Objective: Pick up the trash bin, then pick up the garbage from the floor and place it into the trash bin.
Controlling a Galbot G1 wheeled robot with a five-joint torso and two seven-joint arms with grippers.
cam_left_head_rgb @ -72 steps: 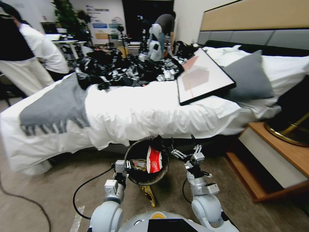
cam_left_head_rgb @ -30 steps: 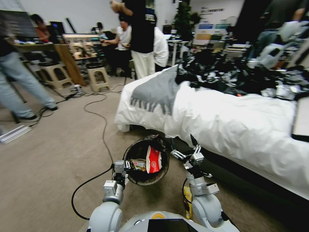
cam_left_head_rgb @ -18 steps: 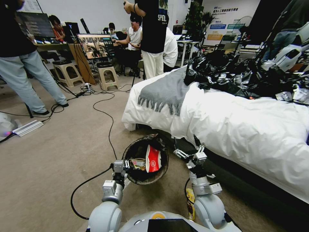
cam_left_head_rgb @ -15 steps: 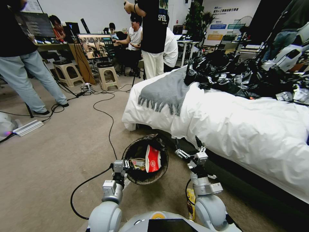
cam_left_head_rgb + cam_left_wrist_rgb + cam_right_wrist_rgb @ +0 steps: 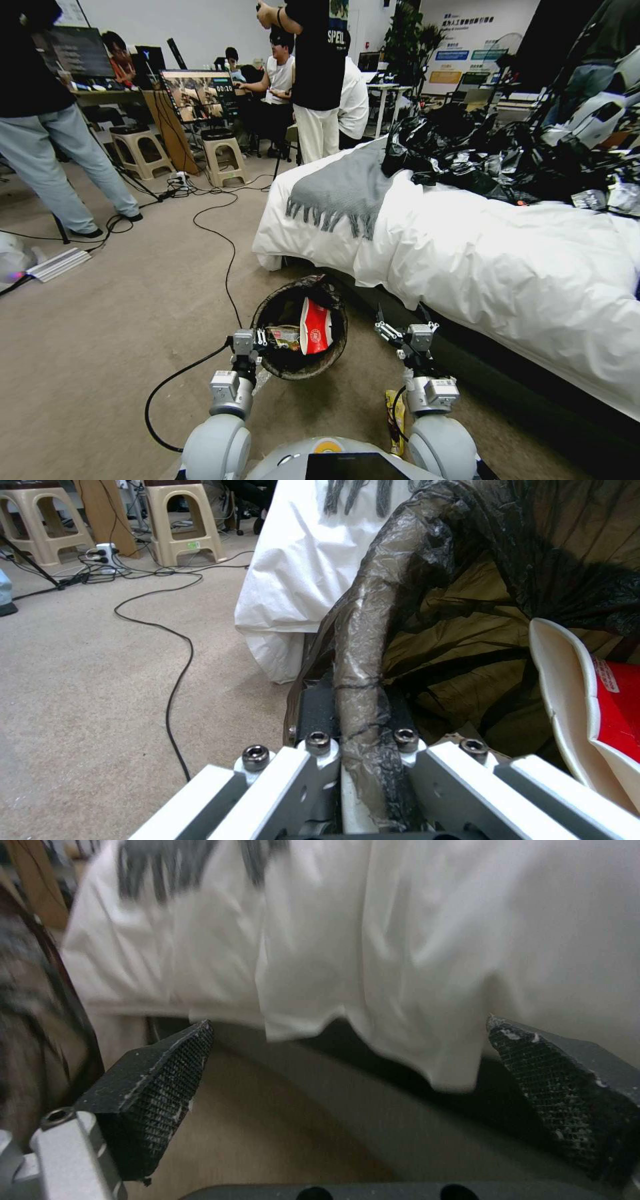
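The trash bin (image 5: pixel 293 369), a round bucket lined with a black bag, hangs just above the carpet in front of me. My left gripper (image 5: pixel 260 340) is shut on its left rim; in the left wrist view the bag-covered rim (image 5: pixel 363 645) runs between the left gripper (image 5: pixel 360 742) fingers. Inside the bin lie pieces of garbage: a red-and-white carton (image 5: pixel 313 327) (image 5: pixel 600 700) and a snack wrapper (image 5: pixel 285 337). A yellow wrapper (image 5: pixel 395 415) lies on the floor beside my right arm. My right gripper (image 5: pixel 404 319) (image 5: pixel 347 1060) is open and holds nothing, right of the bin, facing the bed's side.
A bed with a white duvet (image 5: pixel 507 267), a grey throw (image 5: pixel 340 190) and a pile of black bags (image 5: pixel 493 153) fills the right. A black cable (image 5: pixel 223 257) crosses the carpet. Stools (image 5: pixel 223 157) and people stand at the back left. Open carpet (image 5: pixel 107 320) lies to the left.
The head view swung left, from the bedside table and picture frame to the foot of the bed. In the last half second my right gripper drew back and sank. The bin stays gripped.
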